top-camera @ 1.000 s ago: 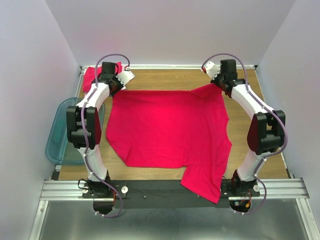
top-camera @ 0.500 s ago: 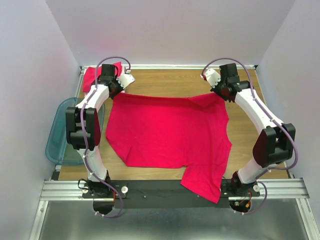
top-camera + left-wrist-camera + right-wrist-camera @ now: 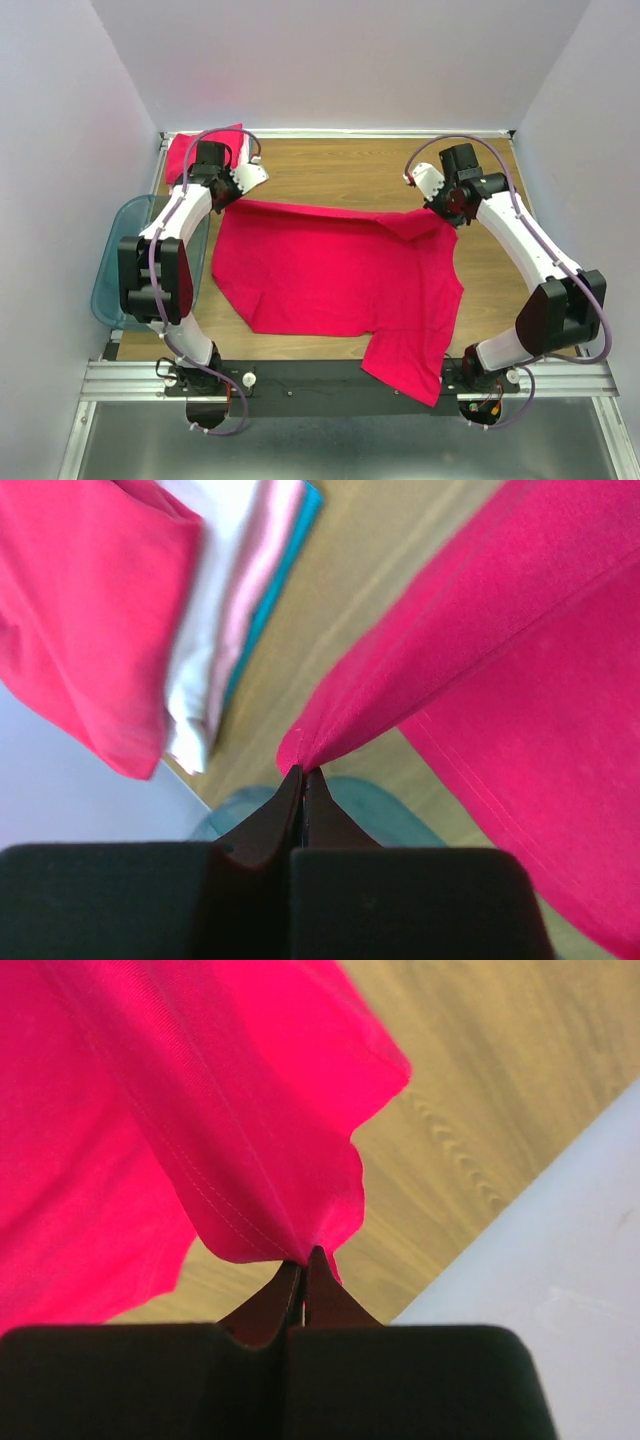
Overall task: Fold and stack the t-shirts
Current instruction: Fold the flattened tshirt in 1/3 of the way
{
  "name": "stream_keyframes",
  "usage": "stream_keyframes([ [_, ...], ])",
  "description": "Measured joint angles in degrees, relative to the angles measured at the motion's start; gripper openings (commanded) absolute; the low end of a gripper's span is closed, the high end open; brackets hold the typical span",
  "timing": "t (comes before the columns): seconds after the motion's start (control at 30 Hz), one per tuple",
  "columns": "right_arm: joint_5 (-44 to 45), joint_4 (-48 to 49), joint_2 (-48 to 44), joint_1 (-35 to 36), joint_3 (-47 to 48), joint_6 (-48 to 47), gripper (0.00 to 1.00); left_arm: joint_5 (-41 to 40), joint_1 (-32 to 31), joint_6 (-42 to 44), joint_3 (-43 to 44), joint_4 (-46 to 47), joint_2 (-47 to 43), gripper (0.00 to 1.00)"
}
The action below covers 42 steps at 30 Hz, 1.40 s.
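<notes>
A bright red-pink t-shirt (image 3: 335, 272) lies spread on the wooden table, one corner hanging over the near edge. My left gripper (image 3: 236, 198) is shut on its far left corner (image 3: 300, 748), lifted off the wood. My right gripper (image 3: 440, 212) is shut on its far right corner (image 3: 318, 1240), also raised. The far edge of the shirt folds toward the near side between the two grippers. A stack of folded t-shirts (image 3: 190, 152) sits at the far left corner; in the left wrist view it shows a red shirt (image 3: 90, 620) above white, pink and teal layers (image 3: 235, 600).
A translucent teal plastic bin (image 3: 112, 275) stands at the table's left edge, partly under the left arm. Pale walls close in the table on three sides. Bare wood (image 3: 335, 165) shows beyond the shirt's far edge. A metal rail (image 3: 330, 378) runs along the near edge.
Both grippers have moved toward the near side with the shirt's far corners, drawing its far edge over the body of the shirt. More bare wood shows at the back.
</notes>
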Motion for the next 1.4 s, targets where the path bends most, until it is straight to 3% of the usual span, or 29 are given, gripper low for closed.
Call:
stream_keyframes([
  [0.73, -5.9, -8.0, -1.2, 2.9, -11.2, 0.5, 0.01, -0.2, 0.0, 2.7, -12.3, -3.0, -0.9, 0.0],
  [1.4, -11.0, -12.5, 0.3, 3.7, -7.5, 2.0, 0.01, -2.9, -0.7, 0.3, -11.2, -1.9, 4.1, 0.01],
])
